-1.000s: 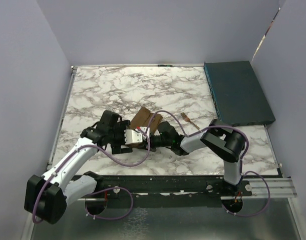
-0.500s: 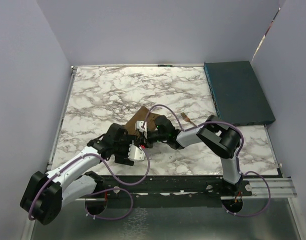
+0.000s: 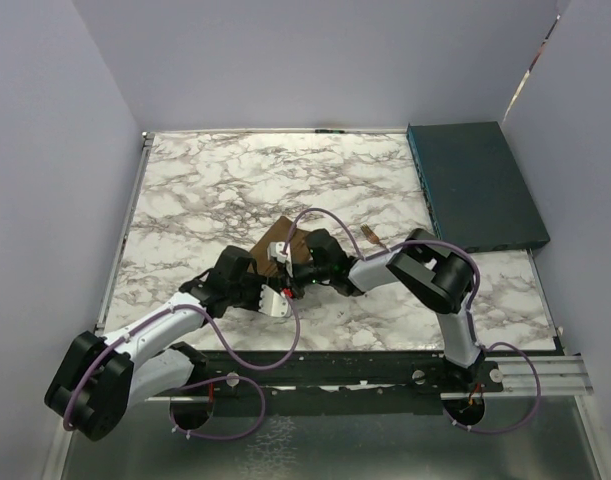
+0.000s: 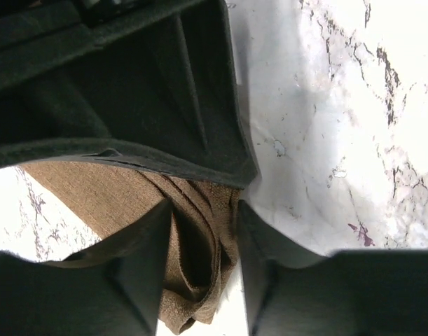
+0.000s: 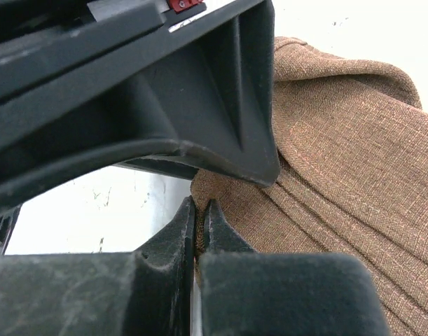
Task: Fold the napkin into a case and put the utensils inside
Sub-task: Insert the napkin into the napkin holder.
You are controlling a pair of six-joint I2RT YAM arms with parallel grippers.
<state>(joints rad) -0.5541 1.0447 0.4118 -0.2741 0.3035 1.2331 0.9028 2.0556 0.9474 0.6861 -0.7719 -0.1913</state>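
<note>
1. The left claw [image 4: 203, 224] stands about half closed, and a bunched fold of the napkin [image 4: 199, 280] fills the gap and touches both fingers.
2. The right claw [image 5: 198, 213] is almost fully closed and pinches a thin edge of the napkin.
3. The napkin lies rumpled near the middle of the table [image 3: 205, 190], with both claws meeting at its near edge.
4. The fork [image 3: 373, 238] lies bare on the table, just right of the napkin.
5. The box [image 3: 475, 185] sits at the far right, well apart.

Bright, even overhead light, soft shadows; wrist views with washed-out table [image 4: 326, 105], dim blurred fingers [image 4: 66, 294], sharp napkin [image 5: 340, 175] weave
</note>
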